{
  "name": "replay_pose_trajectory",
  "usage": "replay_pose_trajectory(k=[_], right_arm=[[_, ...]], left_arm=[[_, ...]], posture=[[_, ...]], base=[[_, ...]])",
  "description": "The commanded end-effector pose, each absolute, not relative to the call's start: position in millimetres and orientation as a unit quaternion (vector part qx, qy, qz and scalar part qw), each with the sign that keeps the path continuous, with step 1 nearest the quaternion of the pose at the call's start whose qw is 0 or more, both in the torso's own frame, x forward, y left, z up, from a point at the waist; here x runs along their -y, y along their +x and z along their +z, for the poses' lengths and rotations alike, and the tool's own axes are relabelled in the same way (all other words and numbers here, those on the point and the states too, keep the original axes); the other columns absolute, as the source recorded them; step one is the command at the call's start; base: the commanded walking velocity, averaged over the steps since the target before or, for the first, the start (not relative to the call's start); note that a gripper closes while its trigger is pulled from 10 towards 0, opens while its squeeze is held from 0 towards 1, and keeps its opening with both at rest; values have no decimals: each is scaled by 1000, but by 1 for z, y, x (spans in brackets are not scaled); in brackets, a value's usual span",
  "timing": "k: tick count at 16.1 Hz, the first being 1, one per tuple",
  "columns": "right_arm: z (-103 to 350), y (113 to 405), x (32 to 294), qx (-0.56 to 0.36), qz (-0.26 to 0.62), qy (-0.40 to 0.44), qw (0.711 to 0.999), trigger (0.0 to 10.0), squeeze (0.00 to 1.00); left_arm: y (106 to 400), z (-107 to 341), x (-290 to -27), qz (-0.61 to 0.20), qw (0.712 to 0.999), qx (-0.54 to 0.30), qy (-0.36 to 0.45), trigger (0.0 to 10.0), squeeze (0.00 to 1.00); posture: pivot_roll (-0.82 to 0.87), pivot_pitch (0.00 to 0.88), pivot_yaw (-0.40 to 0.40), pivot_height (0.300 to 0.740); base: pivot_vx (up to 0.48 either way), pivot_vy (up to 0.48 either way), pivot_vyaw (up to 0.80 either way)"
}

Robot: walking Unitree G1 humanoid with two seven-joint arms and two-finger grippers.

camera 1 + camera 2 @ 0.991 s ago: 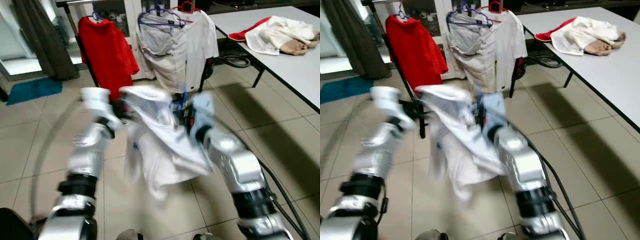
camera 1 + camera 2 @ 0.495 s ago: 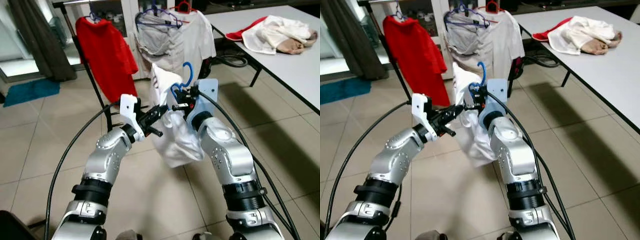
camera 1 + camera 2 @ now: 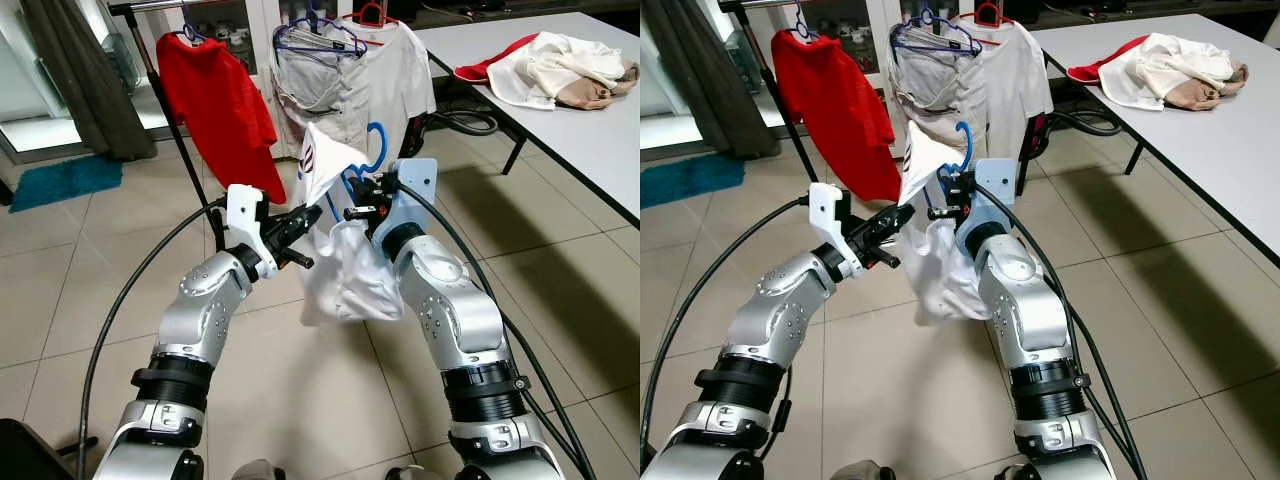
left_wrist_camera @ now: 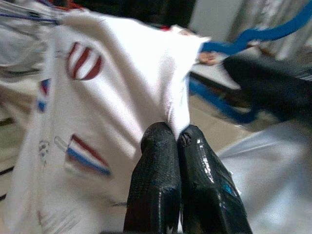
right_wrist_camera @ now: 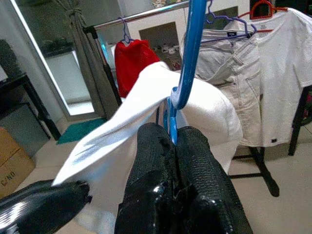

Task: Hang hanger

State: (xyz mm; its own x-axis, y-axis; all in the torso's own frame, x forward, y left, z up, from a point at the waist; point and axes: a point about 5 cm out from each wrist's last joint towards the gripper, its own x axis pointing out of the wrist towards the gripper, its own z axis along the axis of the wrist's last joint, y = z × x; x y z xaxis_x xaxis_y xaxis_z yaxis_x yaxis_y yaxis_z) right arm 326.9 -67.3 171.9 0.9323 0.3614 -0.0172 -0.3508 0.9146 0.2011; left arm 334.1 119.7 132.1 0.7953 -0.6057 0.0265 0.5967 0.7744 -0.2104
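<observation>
Since half a second ago the left arm has swung outward, drawing one corner of the white garment (image 3: 345, 270) away from the hanger so the cloth now stretches to a peak between the two grippers, and the body of it hangs a little higher off the floor. Ahead of the robot stands the clothes rack (image 3: 170, 70), its rail running across the view and already carrying a red shirt (image 3: 215, 110), a grey garment (image 3: 325, 80) and a white shirt (image 3: 400, 80); the rail lies forward of and above both grippers, so the coming move is a reach up and away from the body. To the right stands a grey table (image 3: 590, 130) with a pile of clothes (image 3: 560, 65), well clear of that path. The right gripper (image 3: 362, 195) is the nearer to the rail and is clamped on the neck of the blue hanger (image 3: 962, 150), whose hook points upward toward the hung clothes. The left gripper (image 3: 300, 220) has its fingertips (image 4: 170, 146) pressed together on a fold of the printed white cloth. The crowding of hung shirts around the middle of the rail looks like the main obstacle; the barer stretch by the red shirt seems the better target.
</observation>
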Motion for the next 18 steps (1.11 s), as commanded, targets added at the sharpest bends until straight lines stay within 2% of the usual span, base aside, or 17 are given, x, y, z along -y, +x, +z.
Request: replay_pose_trajectory(k=[1, 2, 3, 5, 9, 11, 12, 14, 15, 18], right_arm=[[184, 329, 64, 1, 192, 108, 975, 10000, 0], [185, 329, 64, 4, 192, 111, 975, 10000, 0], [185, 329, 64, 5, 191, 112, 975, 10000, 0], [185, 329, 65, 10, 187, 116, 975, 10000, 0], [188, 329, 68, 23, 185, 123, 975, 10000, 0], [189, 330, 70, 31, 189, 118, 974, 10000, 0], [190, 329, 71, 36, 204, 105, 973, 10000, 0], [194, 324, 78, 48, 264, 90, 959, 10000, 0], [194, 323, 80, 49, 275, 87, 956, 10000, 0], [198, 313, 102, 53, 360, 82, 928, 10000, 0]], left_arm=[[336, 130, -124, -302, 949, -28, -87, 10000, 0], [336, 130, -126, -308, 948, -27, -78, 10000, 302], [335, 131, -126, -314, 946, -26, -77, 10000, 1000], [328, 129, -120, -364, 927, -41, -74, 10000, 1000], [323, 124, -114, -389, 917, -54, -70, 10000, 1000], [323, 126, -121, -387, 919, -46, -61, 10000, 1000], [325, 132, -129, -381, 922, -29, -63, 10000, 1000], [327, 154, -167, -375, 923, 26, -75, 10000, 1000], [327, 158, -173, -372, 925, 33, -76, 10000, 1000], [333, 181, -233, -302, 950, 57, -45, 10000, 1000]], posture=[[-42, 0, 92, 740], [-42, 0, 90, 740], [-42, 0, 90, 740], [-43, 0, 91, 740], [-46, 0, 93, 740], [-45, 0, 95, 740], [-43, 0, 101, 740], [-41, 0, 103, 740], [-41, 0, 103, 740], [-34, 0, 90, 740]], base=[[0, 0, 0], [0, 0, 0], [0, 0, 0], [0, 0, 0], [0, 0, 0], [0, 0, 0], [0, 0, 0], [0, 0, 0], [0, 0, 0], [0, 0, 0]])
